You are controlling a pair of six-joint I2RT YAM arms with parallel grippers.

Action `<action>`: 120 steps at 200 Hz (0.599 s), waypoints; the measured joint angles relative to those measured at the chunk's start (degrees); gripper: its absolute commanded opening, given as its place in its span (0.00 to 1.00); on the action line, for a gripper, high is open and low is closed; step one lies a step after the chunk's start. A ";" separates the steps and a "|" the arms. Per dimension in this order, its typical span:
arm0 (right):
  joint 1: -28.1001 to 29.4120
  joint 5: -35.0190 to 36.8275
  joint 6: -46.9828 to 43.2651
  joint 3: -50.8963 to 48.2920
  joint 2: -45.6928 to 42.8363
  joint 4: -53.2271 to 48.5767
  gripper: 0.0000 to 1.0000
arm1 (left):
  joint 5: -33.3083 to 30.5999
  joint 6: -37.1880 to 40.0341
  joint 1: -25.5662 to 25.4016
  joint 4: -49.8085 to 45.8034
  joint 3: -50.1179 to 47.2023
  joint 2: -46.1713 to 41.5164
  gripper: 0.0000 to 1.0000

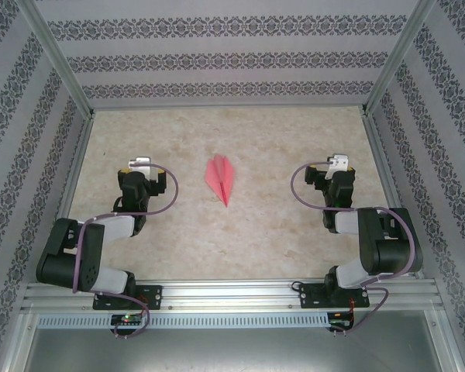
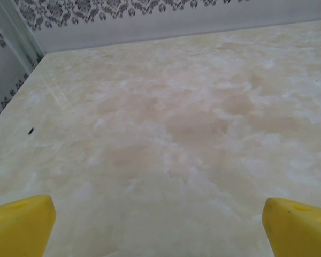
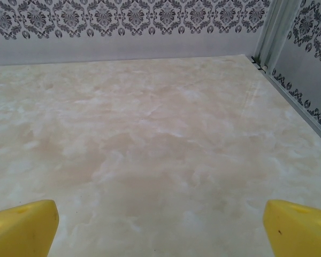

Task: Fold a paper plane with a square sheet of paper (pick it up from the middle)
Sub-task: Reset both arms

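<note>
- Left tool (image 2: 158, 229) and right tool (image 3: 160, 229) gape wide, empty.
- We see the paper plane (image 1: 222, 180) on the desk (image 1: 294, 248) between them, touching neither.
- We fear an inward sweep could crush its folds.

The left claw (image 2: 158, 219) and right claw (image 3: 160, 219) each end in two bright yellow fingers (image 2: 18, 222), blocky wedges with rounded corners. One finger of the right claw carries a tiny dark speck. Just behind each claw sits a small white camera block (image 1: 142, 163). Further back, the left arm (image 1: 85, 252) and right arm (image 1: 384, 244) are pale grey with matte black sleeves. A mauve cable (image 1: 170, 190) loops out beside each wrist and runs back to a black base (image 1: 128, 296), where a small board (image 1: 128, 318) shows a lit dot.
</note>
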 measured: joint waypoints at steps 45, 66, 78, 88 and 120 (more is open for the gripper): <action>0.00 0.17 0.02 0.02 0.00 0.00 0.98 | 2.34 -0.09 2.93 6.51 -0.87 7.02 1.00; 0.00 0.17 0.00 0.02 0.00 0.00 0.98 | 2.51 -0.11 3.10 7.72 -0.90 6.99 1.00; 0.00 0.17 0.00 0.00 0.00 0.00 0.98 | 2.49 -0.11 3.10 8.11 -0.90 6.99 1.00; 0.00 0.17 0.00 0.02 0.00 0.00 0.98 | 2.51 -0.11 3.10 8.37 -0.90 6.99 1.00; 0.00 0.17 0.00 0.02 0.00 0.00 0.98 | 2.54 -0.11 3.10 8.85 -0.90 6.99 1.00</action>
